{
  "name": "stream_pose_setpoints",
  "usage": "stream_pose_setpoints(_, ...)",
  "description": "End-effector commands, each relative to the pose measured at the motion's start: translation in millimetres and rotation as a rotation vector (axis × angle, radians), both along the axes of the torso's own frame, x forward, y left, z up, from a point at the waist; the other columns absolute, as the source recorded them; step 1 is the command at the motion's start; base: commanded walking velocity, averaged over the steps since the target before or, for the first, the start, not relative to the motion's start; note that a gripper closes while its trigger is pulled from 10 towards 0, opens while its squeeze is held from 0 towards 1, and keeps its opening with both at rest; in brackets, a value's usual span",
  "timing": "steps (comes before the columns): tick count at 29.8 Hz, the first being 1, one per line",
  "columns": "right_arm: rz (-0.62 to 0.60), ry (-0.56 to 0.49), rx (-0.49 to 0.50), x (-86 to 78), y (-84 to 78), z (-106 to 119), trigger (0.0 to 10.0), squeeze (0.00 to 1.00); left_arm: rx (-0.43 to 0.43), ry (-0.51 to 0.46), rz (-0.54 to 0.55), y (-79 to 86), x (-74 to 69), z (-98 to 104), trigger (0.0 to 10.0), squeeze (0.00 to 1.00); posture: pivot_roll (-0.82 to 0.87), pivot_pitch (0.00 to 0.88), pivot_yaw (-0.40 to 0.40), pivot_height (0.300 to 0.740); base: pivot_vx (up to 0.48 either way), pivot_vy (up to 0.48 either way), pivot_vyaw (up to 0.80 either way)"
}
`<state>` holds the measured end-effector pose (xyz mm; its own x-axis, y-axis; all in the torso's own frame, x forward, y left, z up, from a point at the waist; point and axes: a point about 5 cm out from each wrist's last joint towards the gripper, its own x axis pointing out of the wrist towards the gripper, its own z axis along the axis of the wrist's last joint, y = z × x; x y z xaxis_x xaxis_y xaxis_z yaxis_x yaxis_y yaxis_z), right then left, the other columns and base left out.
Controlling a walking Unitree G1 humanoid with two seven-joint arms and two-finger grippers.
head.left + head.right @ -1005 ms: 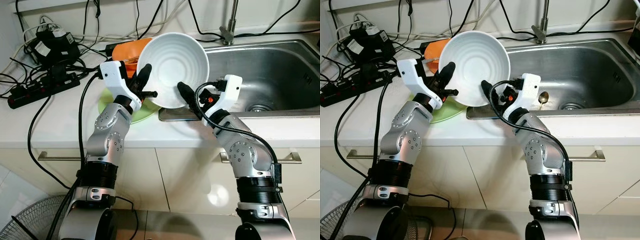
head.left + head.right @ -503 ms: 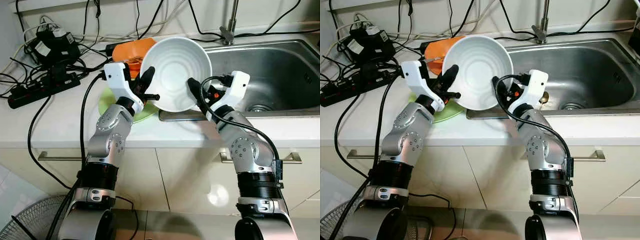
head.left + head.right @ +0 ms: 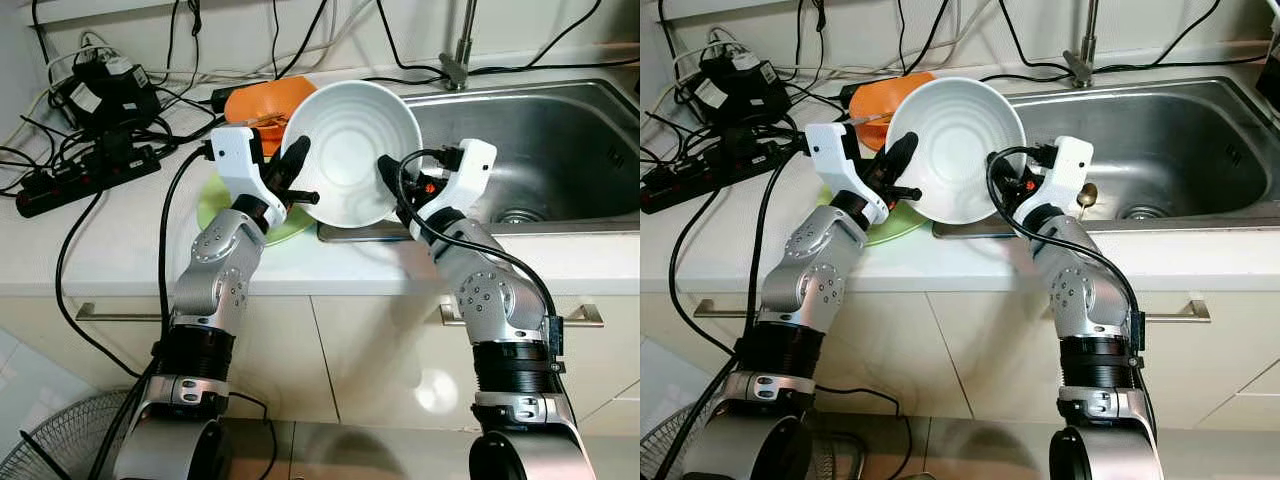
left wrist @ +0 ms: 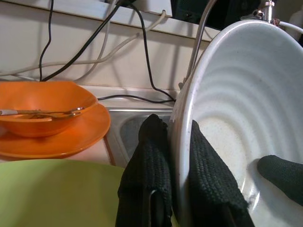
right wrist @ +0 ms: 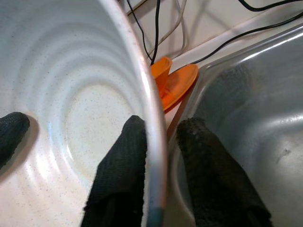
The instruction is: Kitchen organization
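Note:
A white ribbed bowl is held tilted, its opening toward me, over the counter at the sink's left edge. My left gripper is shut on the bowl's left rim, one black finger outside and one inside. On the opposite rim my right gripper is shut too, its fingers straddling the edge. Below the left gripper a green plate lies on the counter. Behind it an orange bowl with a utensil across it rests on an orange plate.
The steel sink opens to the right, with its faucet at the back. A black power strip, an adapter and tangled cables crowd the counter's left. A fan stands on the floor at lower left.
The bowl has sunk slightly and shifted a little right, still between both grippers. My right gripper has moved right along the rim.

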<state>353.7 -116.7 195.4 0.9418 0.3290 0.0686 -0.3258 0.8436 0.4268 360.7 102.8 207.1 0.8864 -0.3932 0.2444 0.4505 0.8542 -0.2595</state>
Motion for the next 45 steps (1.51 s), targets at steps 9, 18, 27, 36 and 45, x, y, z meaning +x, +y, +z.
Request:
stream_pose_setpoints(9,-0.066,0.052,0.042,5.7,-7.7,-1.6,0.0,0.00,0.038,-0.058,-0.101,-10.9,-9.5,4.9,10.0,1.00,-0.09,0.000,0.179,0.740,0.000,0.000,0.00)
stream_pose_setpoints(18,-0.096,0.072,0.048,8.3,-10.4,-3.8,0.0,0.00,0.062,-0.051,-0.074,-6.4,-7.6,5.0,10.0,1.00,-0.08,0.000,0.178,0.740,0.000,0.000,0.00)
stream_pose_setpoints(27,-0.344,0.116,0.038,18.5,-40.3,-9.1,0.0,0.00,0.111,0.017,-0.055,1.1,-8.9,-5.0,10.0,1.00,-0.07,0.000,0.173,0.740,0.000,0.000,0.00)
stream_pose_setpoints(36,-0.527,0.083,-0.123,31.8,-67.0,-8.5,0.0,0.00,0.159,0.124,-0.136,-3.3,-22.4,-26.5,10.0,1.00,-0.04,0.000,0.164,0.740,0.000,0.000,0.00)
stream_pose_setpoints(45,-0.492,0.077,-0.193,40.5,-57.3,-13.7,0.0,0.00,0.164,0.116,-0.119,-6.4,-29.9,-25.3,10.0,0.00,-0.02,0.000,0.148,0.740,0.000,0.000,0.00)
